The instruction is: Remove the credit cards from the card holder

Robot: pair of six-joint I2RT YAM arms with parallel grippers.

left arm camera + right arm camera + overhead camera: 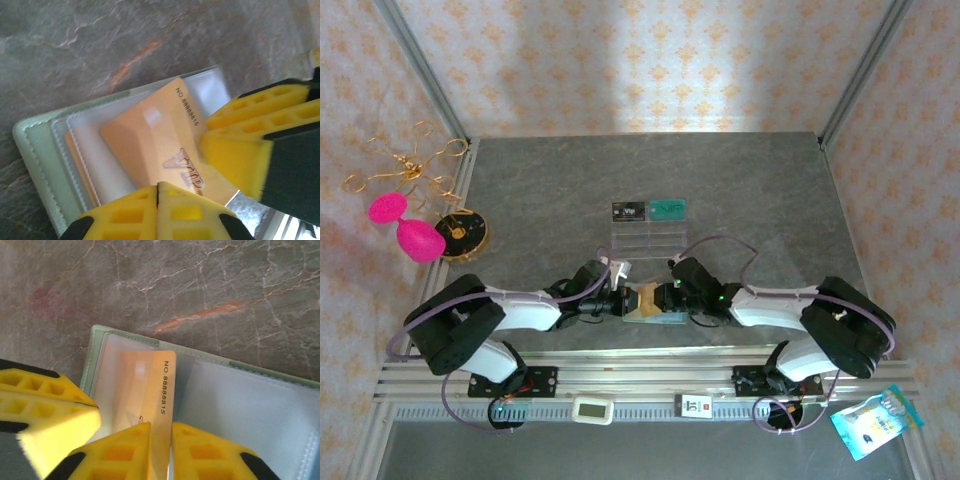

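Lying at 6 o'clock on the grey stone-look table, the sage-green folding card holder has L gripper closed tight at its edge, prob. anchoring it vs sliding. R gripper straddles the gold plastic VIP card, partly out; real grip – can't tell.

**A robotics lab test cell**

A laboratory bench enclosure is indicated. A stone-patterned tabletop is boxed in by aluminium frame posts and panels covered in patterned wallpaper. The left arm and the right arm are bolted to a slotted aluminium rail at the near edge, with cables looped from them. A small digital display is seen on the rail, and a gold wire stand is set at the side.
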